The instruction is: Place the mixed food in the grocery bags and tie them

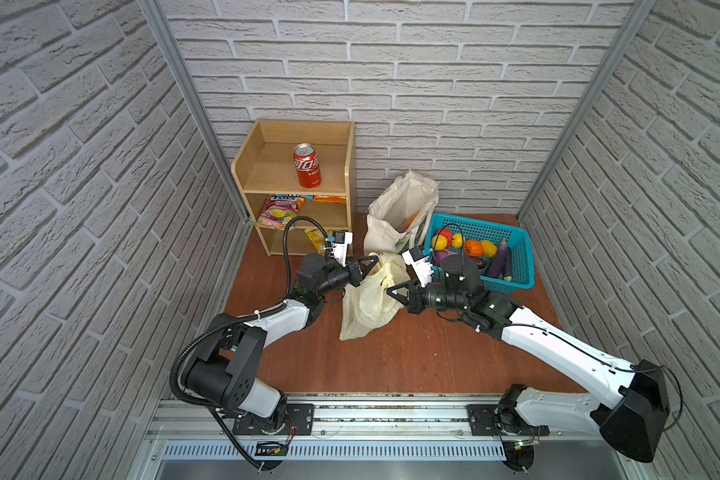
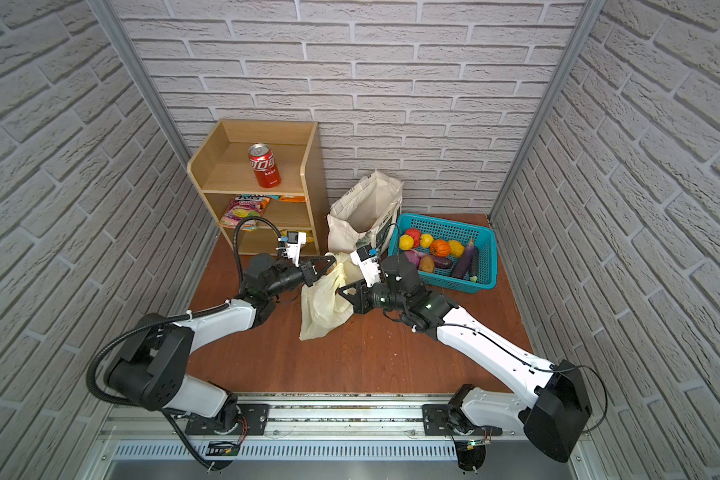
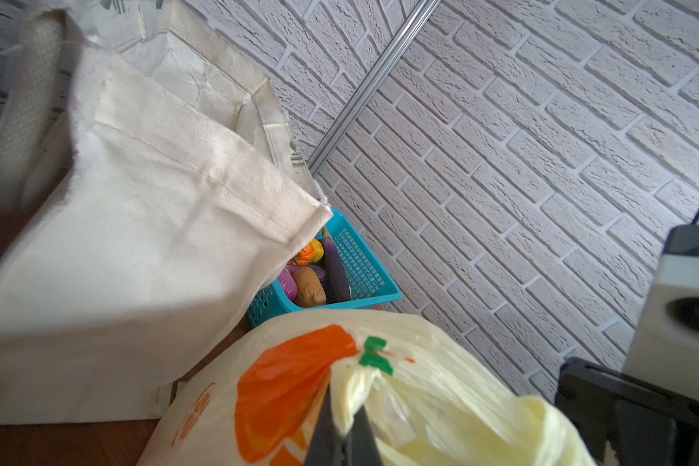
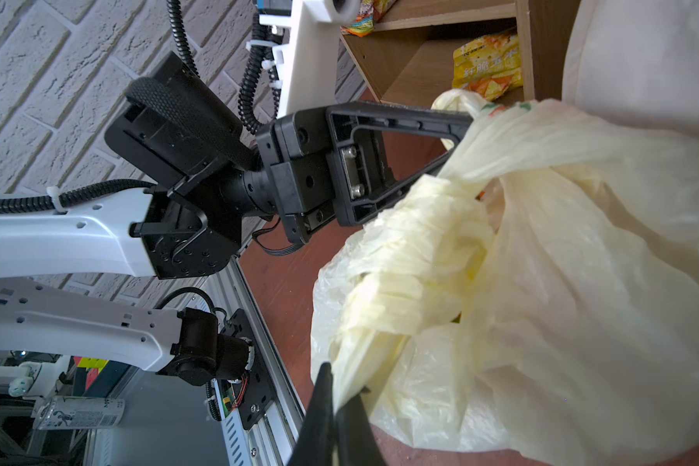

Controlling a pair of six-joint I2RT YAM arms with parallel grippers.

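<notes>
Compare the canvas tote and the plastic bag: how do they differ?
The canvas tote stands upright, mouth open; the plastic bag is held up by its gathered top. The tote is opaque cream cloth, the plastic bag thin and translucent. The left gripper and right gripper pinch the plastic bag; neither holds the tote. Both are soft, pale bags.

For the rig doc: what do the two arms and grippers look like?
Left arm and right arm: white shell links, black joint housings. Left gripper and right gripper: black, hollow triangular frames tapering to points. White wrist camera mounts with blue tags. Black corrugated conduit runs along the left arm; thin black cable loops at the right elbow.
</notes>
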